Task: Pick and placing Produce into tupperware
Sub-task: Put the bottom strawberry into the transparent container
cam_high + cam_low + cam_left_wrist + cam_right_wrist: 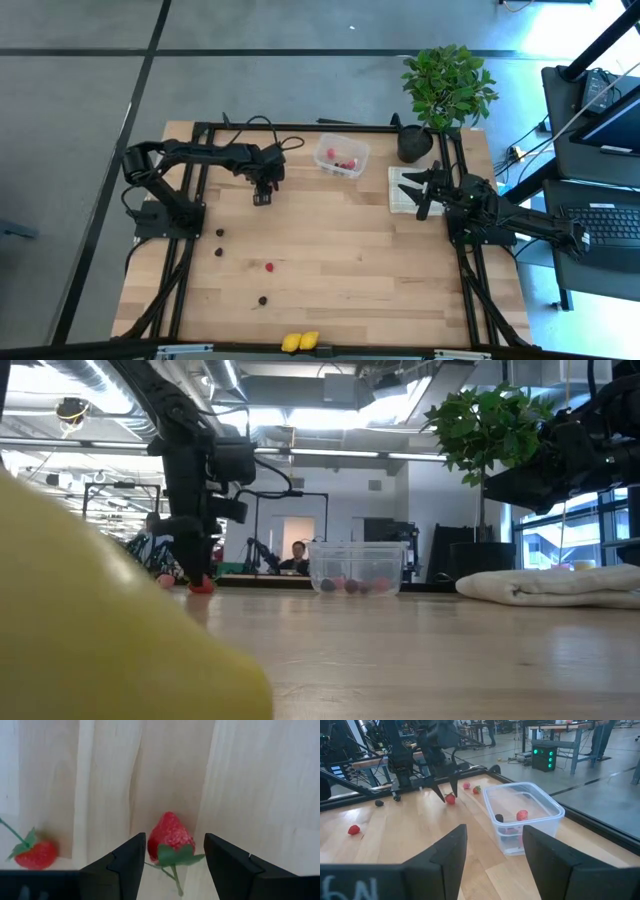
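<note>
- A strawberry is seen lying on the counter between the parted fingers of the left end effector, ungripped.
- The right end effector, fingers apart, is held near the tupperware.

Bright daylight pours from windows behind the plant; ceiling strips glare, and a blurred lemon smears the low view's corner.

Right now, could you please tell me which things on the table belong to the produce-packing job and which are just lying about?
Part of the job:
- strawberry between the open left pincer
- second strawberry beside it
- tupperware, some pieces already inside
- loose berries on the wood
- yellow pieces at the table edge

Just lying about:
- potted plant
- cloth
</note>
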